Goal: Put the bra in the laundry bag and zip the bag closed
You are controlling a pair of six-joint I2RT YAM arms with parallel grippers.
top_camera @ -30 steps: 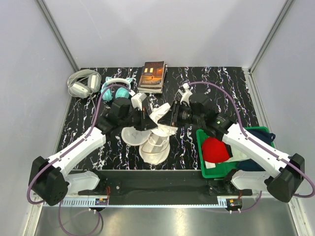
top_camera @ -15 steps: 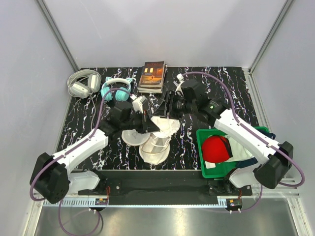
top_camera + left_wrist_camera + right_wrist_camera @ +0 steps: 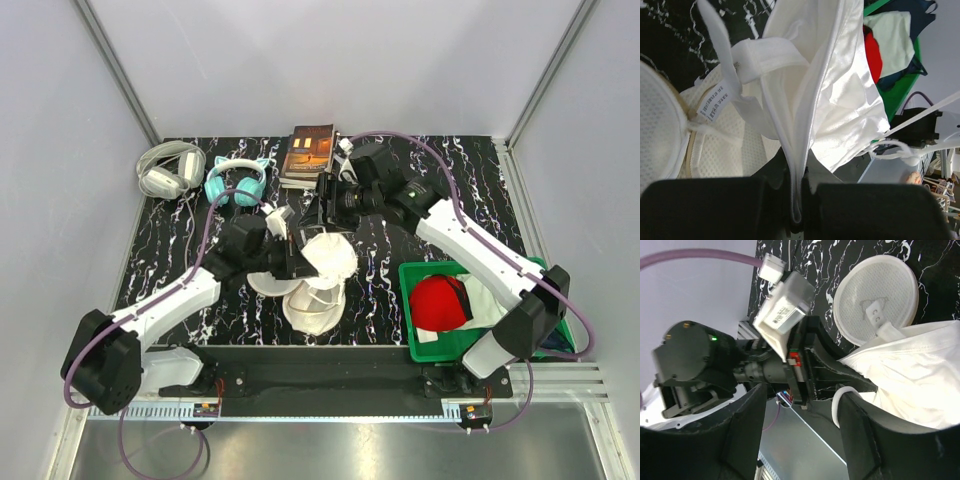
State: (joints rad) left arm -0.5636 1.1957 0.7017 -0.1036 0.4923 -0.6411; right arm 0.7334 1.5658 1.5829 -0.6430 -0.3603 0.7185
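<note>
Where the bra sits: the white padded bra (image 3: 332,258), with moulded cups and thin straps, hangs in the middle of the top view. It is lifted just above the round cream-white mesh laundry bag (image 3: 312,306), whose two domed halves lie spread open on the black marbled table (image 3: 180,240).
Task state: the bra is not yet inside the bag, and the zip is undone.
Handling: it looks light, soft and floppy. The satin face is likely slippery, the cups should spring back, and the trailing straps may snag on fingers or zip.
Where to take hold: the firm seamed cup edge or band, rather than a strap, should give the most control.
Left gripper (image 3: 797,200): the jaws are pressed together on the bra's seamed edge. In its wrist view the cup fans upward, with mesh behind at lower left.
Right gripper (image 3: 322,207): just above centre in the top view, jaws apart with a strap loop between them. The loop lies beside one finger in its wrist view; whether it is hooked cannot be told.
Surroundings: a green bin (image 3: 405,300) holding a red cloth (image 3: 438,303) sits at lower right, apart from the bag.
</note>
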